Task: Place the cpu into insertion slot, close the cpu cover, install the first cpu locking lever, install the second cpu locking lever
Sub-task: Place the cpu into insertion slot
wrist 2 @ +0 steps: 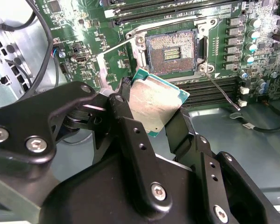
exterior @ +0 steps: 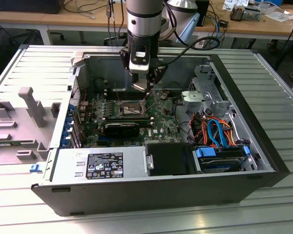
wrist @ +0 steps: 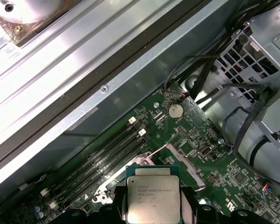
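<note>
One step, placing, was in hand: the end effector [wrist 2: 151,111] pinched the cpu [wrist 2: 162,99], apparently near the bare insertion slot [wrist 2: 172,52], wanting square alignment.

The cpu [wrist: 153,196] faces metal side up, clamped between the black fingers [wrist: 117,207] of the gripper [wrist: 152,210], over the green motherboard [wrist: 196,140]. Near it lie long black memory slots [wrist: 105,156], a round coin battery [wrist: 176,110] and the grey case wall [wrist: 130,70].

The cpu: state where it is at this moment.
In the second wrist view the cpu is gripped by the gripper, held above the green board just short of the open insertion slot.
</note>
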{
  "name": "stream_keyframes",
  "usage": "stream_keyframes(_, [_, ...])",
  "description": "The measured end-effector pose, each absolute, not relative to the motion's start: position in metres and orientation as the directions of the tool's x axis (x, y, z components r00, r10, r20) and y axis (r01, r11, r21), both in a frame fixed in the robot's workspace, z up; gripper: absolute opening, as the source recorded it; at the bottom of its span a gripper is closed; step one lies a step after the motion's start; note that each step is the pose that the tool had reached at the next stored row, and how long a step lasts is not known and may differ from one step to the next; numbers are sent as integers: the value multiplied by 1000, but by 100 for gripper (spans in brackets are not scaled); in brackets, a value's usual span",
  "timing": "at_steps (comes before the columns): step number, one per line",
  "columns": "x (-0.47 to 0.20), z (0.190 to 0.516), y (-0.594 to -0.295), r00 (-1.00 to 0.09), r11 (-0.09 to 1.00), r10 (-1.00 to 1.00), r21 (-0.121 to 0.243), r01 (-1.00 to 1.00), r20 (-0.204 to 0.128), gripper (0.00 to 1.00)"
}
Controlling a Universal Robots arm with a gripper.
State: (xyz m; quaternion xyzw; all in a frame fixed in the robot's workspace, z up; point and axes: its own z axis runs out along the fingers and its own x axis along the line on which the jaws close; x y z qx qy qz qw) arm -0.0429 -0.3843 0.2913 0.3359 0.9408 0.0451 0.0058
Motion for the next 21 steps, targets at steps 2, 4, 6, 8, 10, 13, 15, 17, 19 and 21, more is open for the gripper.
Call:
stream_keyframes(2, [-43,291,-384,-773,769,634,89,633,19,55])
stream_keyframes(4, [-43,291,-384,-772,768,635,89,634,19,55])
stream_keyframes(6, [-43,291,-384,-770,766,637,89,636,19,55])
stream_keyframes(8, [-43,291,-384,-769,765,638,89,637,19,55])
stream_keyframes(10, [-43,291,-384,-769,765,640,89,638,19,55])
stream_keyframes(13, [-43,291,-384,-767,763,642,89,641,19,55])
stream_keyframes(15, [-43,291,-384,-766,762,643,89,642,19,55])
stream_keyframes(17, [-43,291,-384,-764,760,645,89,644,19,55])
stream_keyframes(19, [-43,291,-384,-763,759,647,89,645,19,55])
stream_keyframes(21, [-43,291,-384,-762,758,648,89,646,19,55])
